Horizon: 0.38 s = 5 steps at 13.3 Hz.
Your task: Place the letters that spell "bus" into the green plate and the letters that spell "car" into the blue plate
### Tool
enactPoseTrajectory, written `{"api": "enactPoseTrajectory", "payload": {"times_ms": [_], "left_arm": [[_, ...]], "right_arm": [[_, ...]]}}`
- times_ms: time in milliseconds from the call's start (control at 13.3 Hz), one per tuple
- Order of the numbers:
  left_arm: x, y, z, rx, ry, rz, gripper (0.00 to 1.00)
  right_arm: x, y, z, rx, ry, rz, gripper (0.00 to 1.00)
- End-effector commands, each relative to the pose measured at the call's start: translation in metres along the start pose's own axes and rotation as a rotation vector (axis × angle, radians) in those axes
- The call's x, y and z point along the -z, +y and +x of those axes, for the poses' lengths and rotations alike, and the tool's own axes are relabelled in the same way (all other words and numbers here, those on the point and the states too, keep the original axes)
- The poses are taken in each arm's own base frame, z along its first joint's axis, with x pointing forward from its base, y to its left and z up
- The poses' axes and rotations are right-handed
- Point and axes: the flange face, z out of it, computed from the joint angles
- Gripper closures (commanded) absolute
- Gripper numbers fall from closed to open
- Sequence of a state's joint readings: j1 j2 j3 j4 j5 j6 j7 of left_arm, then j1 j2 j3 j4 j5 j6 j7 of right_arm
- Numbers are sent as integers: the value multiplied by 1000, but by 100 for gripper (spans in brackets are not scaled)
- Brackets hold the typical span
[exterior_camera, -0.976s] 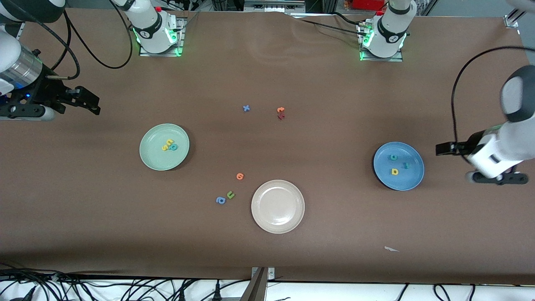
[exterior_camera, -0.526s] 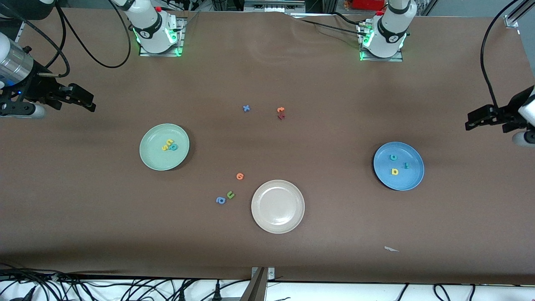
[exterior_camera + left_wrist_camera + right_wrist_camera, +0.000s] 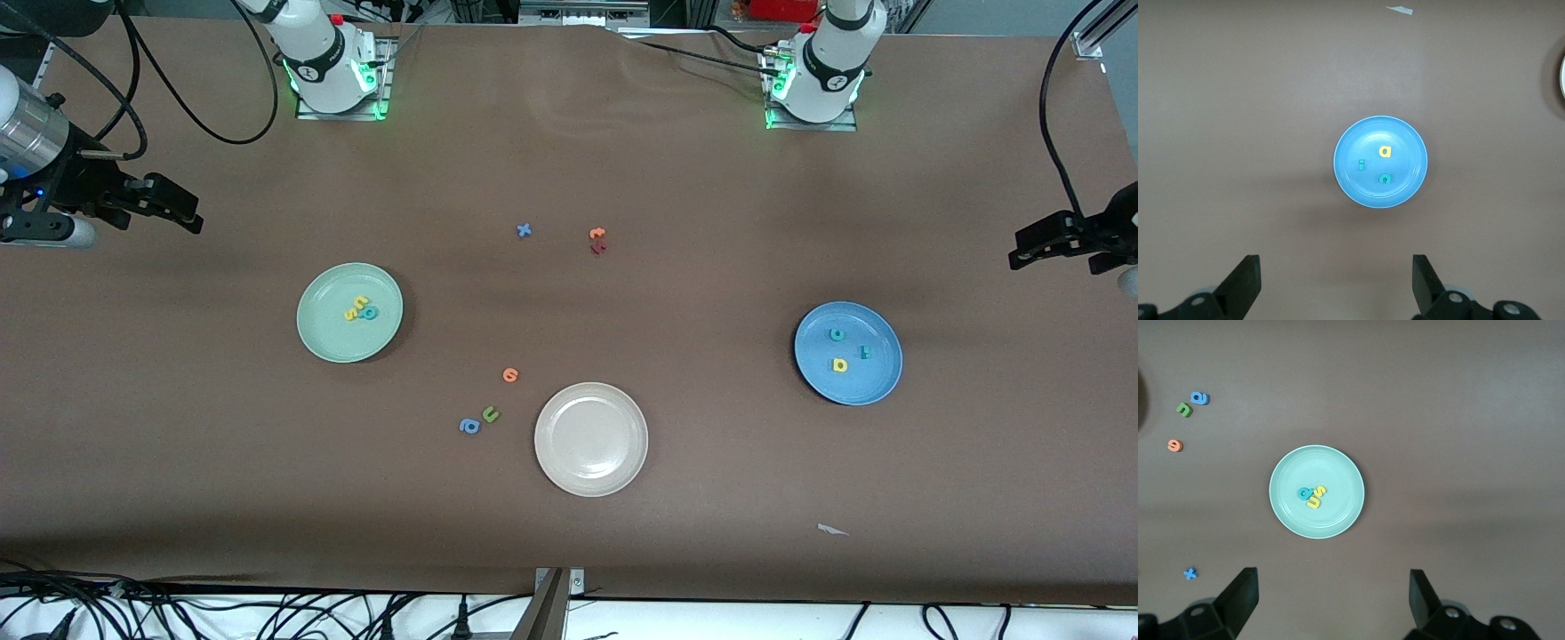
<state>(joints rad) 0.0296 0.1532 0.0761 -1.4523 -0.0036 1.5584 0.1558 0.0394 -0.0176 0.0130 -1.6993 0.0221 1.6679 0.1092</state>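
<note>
I count three plates and twelve foam letters on the brown table.

Nearest the front camera is the beige plate, which holds nothing. Beside it, toward the right arm's end, lie three loose letters: a blue a, a green u and, a little farther from the camera, an orange round letter.

Farther from the camera than the beige plate, toward the left arm's end, sits the blue plate with three letters in it: a yellow a, a darker teal i and a teal c. Toward the right arm's end sits the green plate with three letters bunched together: a yellow s, a yellow u and a teal b.

Farthest from the beige plate are three more loose letters: a blue x, and an orange t touching a dark red letter.

My left gripper hangs at the left arm's end of the table, fingers spread wide and holding nothing. My right gripper hangs at the right arm's end, likewise wide apart and holding nothing.
</note>
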Motion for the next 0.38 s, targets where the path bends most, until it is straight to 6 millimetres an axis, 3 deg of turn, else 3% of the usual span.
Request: {"api": "enactPoseTrajectory", "payload": {"times_ms": [0, 300], "left_arm": [[5, 2, -5, -30, 17, -28, 0], [6, 8, -4, -39, 19, -30, 0]], "right_arm": [[9, 2, -4, 12, 1, 2, 0], [10, 2, -4, 13, 4, 3, 0]]}}
